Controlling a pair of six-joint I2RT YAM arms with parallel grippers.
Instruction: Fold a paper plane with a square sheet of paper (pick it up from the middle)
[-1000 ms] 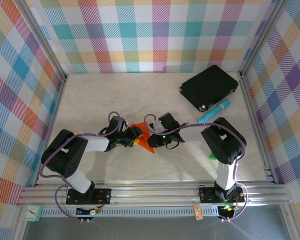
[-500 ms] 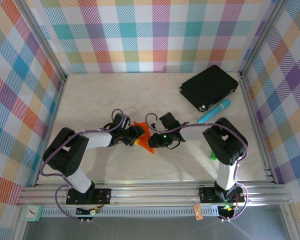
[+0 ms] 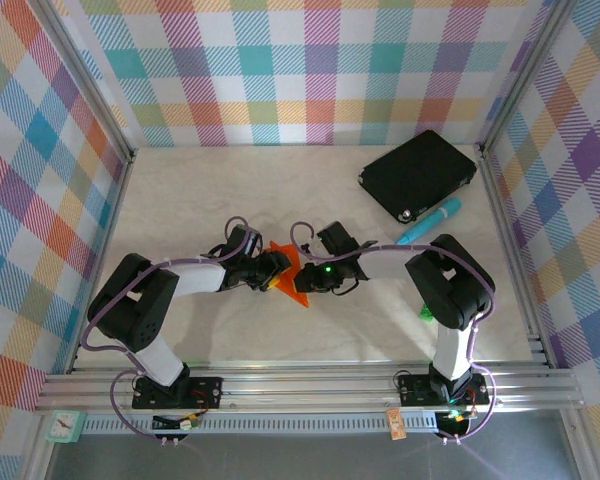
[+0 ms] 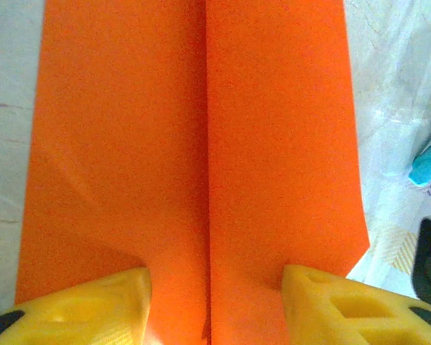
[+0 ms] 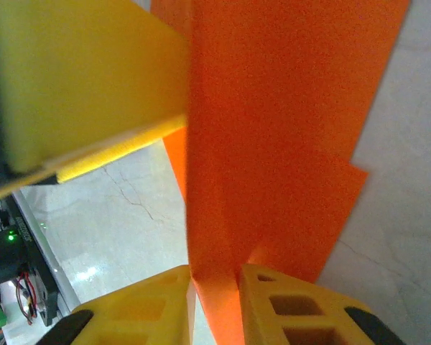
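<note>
1 orange sheet of paper (image 3: 296, 293) lay mid-table (image 3: 200, 200), between the 2 grippers, folded w/ 1 centre crease. Left gripper (image 4: 212, 310): jaws spread wide, its 2 yellow fingers (image 4: 93, 305) over the sheet, 1 each side of the crease, nothing pinched. Right gripper (image 5: 215, 305): jaws nearly together, the sheet's raised fold btwn its 2 fingers (image 5: 287, 309), not yet pinched. Far right corner: 1 black pad (image 3: 417, 174), w/ 1 cyan pen-like item (image 3: 428, 222) just beside it. 1 small green block (image 3: 425, 312) by the right arm.
</note>
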